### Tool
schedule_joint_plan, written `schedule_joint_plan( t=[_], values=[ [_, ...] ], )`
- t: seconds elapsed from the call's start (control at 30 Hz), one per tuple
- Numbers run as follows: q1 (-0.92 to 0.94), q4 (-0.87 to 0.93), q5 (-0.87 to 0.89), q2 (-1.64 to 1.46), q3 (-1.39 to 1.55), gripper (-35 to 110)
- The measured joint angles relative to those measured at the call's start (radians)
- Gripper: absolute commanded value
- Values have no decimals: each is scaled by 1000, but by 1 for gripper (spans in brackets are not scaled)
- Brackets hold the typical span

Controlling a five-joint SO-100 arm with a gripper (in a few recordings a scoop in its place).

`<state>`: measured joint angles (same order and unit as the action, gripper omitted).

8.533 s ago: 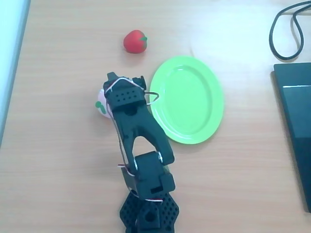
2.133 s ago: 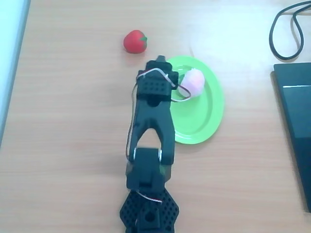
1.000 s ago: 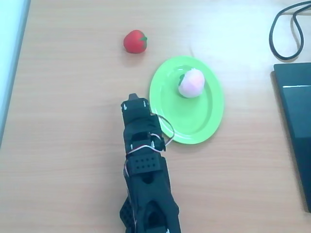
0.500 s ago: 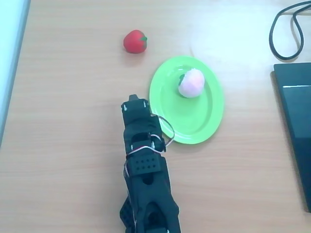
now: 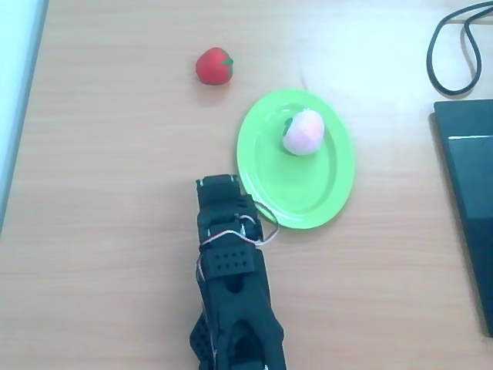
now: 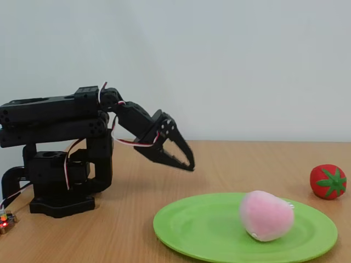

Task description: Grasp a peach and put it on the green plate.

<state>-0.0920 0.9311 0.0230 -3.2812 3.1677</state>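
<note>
Pink peach [image 5: 303, 132] rests on the green plate [image 5: 312, 196], toward its far end. Black claw [image 6: 186, 160], closed and empty, hovers over the wooden surface [image 5: 108, 193] beside the plate.

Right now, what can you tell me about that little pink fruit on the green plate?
The small round pale pink and whitish toy peach looks soft and fuzzy, with a small green leaf on one side. It rests on the glossy lime-green oval plastic plate, toward the end nearest the red toy fruit. Nothing else touches it; the black gripper is apart from it.
</note>
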Motion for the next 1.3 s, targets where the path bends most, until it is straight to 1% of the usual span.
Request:
schedule_joint_plan(
  t=[0.2, 0.33, 1.3],
  values=[
    [0, 216, 48, 0, -52, -8],
    [21, 275, 51, 0, -69, -8],
    [21, 287, 60, 0, -71, -8]
  ],
)
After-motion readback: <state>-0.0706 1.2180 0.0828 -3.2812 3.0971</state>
